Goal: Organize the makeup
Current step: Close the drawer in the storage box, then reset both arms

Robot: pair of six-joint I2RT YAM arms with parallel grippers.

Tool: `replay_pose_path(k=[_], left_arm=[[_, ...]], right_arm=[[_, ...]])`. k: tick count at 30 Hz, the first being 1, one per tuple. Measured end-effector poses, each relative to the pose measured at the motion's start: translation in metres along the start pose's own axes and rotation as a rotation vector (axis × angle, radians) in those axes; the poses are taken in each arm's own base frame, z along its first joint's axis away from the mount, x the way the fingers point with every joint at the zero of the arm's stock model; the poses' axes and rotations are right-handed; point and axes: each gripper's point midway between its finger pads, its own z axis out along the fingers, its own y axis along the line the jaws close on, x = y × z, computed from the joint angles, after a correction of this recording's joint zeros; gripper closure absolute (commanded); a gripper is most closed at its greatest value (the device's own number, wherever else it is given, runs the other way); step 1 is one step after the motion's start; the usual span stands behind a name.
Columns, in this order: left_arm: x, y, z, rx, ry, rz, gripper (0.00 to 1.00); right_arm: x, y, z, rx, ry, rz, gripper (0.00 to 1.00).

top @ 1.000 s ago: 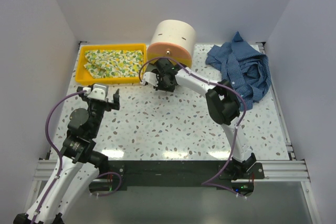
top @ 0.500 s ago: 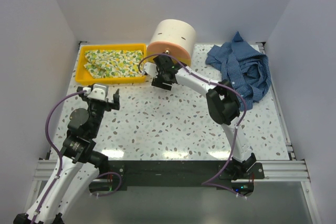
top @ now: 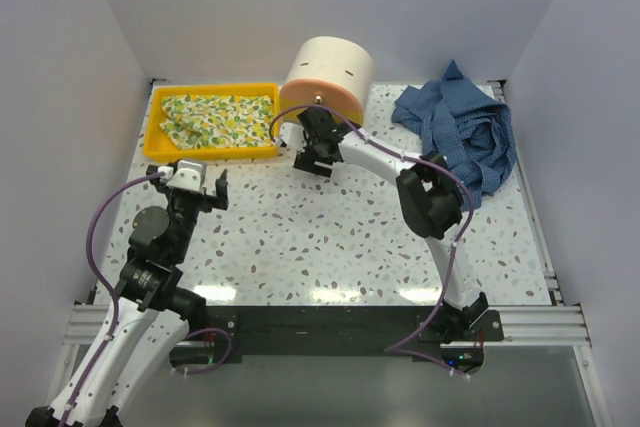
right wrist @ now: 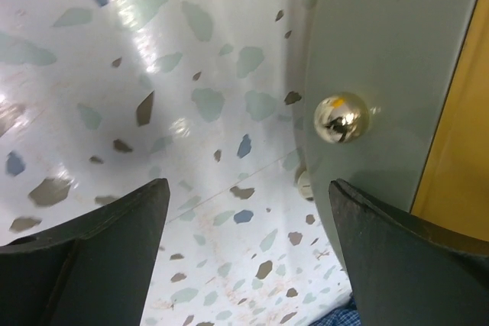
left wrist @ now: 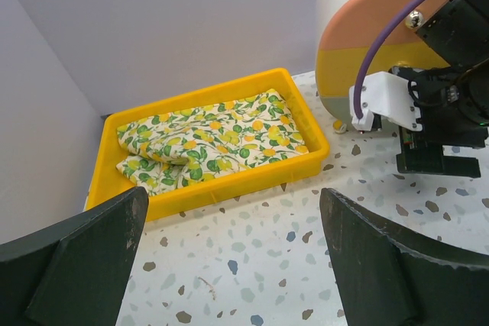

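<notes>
No makeup shows in any view; it is hidden or out of view. A round cream organizer [top: 325, 82] with orange, yellow and grey-green drawer fronts stands at the back middle of the table. My right gripper [top: 312, 152] is open just in front of its lowest drawer. In the right wrist view the jaws [right wrist: 250, 188] stand wide apart with nothing between them. The grey-green front [right wrist: 382, 51] and its shiny knob [right wrist: 341, 117] lie just beyond the right finger. My left gripper [left wrist: 233, 211] is open over bare table, near the yellow tray.
A yellow tray [top: 160, 142] at the back left holds a folded leaf-patterned cloth [top: 215, 119]. A crumpled blue cloth [top: 460, 137] lies at the back right. White walls close in the table on three sides.
My right gripper has gone from shut to open at the organizer's lowest drawer and has shifted slightly right. The left arm has not moved.
</notes>
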Motion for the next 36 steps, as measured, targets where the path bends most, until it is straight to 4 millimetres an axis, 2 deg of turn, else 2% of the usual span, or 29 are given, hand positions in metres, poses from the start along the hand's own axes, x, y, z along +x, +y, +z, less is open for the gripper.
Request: replay_pose_path(k=[4, 11, 15, 18, 20, 23, 25, 27, 29, 32, 36], left_arm=[[0.0, 0.0, 0.0, 0.0, 0.0, 0.0, 0.0], [0.003, -0.002, 0.002, 0.007, 0.01, -0.003, 0.0], [0.013, -0.007, 0.008, 0.011, 0.053, -0.036, 0.0], [0.024, -0.011, 0.013, 0.014, 0.103, -0.067, 0.0], [0.028, -0.013, 0.017, 0.014, 0.137, -0.09, 0.0], [0.026, -0.015, 0.025, 0.023, 0.167, -0.121, 0.0], [0.021, -0.016, 0.033, 0.033, 0.19, -0.151, 0.0], [0.013, -0.017, 0.045, 0.043, 0.206, -0.188, 0.0], [0.008, -0.019, 0.059, 0.057, 0.236, -0.227, 0.0], [-0.003, -0.022, 0.075, 0.075, 0.271, -0.275, 0.0], [-0.036, -0.025, 0.083, 0.105, 0.237, -0.319, 0.0]], right_arm=[[0.001, 0.004, -0.027, -0.04, -0.041, 0.006, 0.08], [-0.013, -0.015, -0.136, -0.002, -0.242, 0.058, 0.05], [-0.001, -0.026, -0.193, 0.037, -0.352, 0.14, 0.01], [0.032, -0.054, -0.229, 0.094, -0.413, 0.3, 0.01], [0.069, -0.083, -0.252, 0.176, -0.434, 0.452, 0.01], [0.119, -0.11, -0.281, 0.286, -0.44, 0.629, 0.01], [0.147, -0.118, -0.302, 0.348, -0.451, 0.733, 0.01], [0.16, -0.119, -0.319, 0.376, -0.48, 0.806, 0.01], [0.184, -0.127, -0.333, 0.432, -0.479, 0.893, 0.01], [0.209, -0.135, -0.346, 0.503, -0.464, 0.997, 0.01], [0.229, -0.134, -0.353, 0.57, -0.409, 1.077, 0.01]])
